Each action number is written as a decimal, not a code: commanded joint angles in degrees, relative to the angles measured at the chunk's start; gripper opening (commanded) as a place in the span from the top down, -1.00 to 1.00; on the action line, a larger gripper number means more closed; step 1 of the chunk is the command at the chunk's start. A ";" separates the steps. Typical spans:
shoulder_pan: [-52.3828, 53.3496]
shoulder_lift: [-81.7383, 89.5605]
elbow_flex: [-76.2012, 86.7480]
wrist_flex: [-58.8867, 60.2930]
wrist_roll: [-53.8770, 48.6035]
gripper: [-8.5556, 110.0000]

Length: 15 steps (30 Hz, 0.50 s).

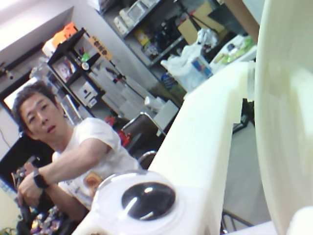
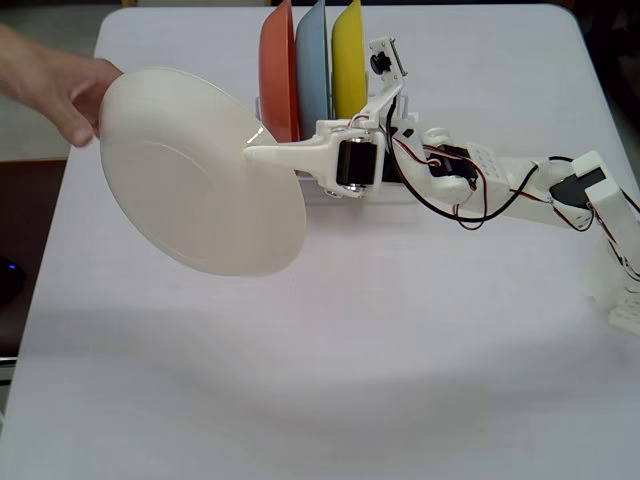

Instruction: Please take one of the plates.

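Handover is nearing: the gripper [image 2: 258, 150] is clamping the rim of the cream plate [image 2: 195, 175] in midair left of the rack's 3 plates [image 2: 308, 75], and should be waiting until the hand [image 2: 60, 85] is gripping firmly.

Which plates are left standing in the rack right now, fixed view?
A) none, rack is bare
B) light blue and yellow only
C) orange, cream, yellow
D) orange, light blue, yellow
D: the orange plate, the light blue plate and the yellow plate stand on edge side by side, while the cream plate is out front in the gripper, with a person's hand at its far rim.
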State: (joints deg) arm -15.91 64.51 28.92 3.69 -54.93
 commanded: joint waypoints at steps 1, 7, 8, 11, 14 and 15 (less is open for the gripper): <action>-0.62 2.81 -5.71 0.00 -0.53 0.87; -0.88 2.99 -6.06 1.85 0.44 0.87; -0.88 3.08 -6.06 2.11 0.62 0.87; -0.79 3.16 -6.06 2.99 1.23 0.87; -0.70 3.16 -6.06 3.08 1.32 0.87; -0.70 3.25 -6.06 3.08 1.32 0.87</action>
State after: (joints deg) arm -16.44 64.60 27.77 6.77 -53.79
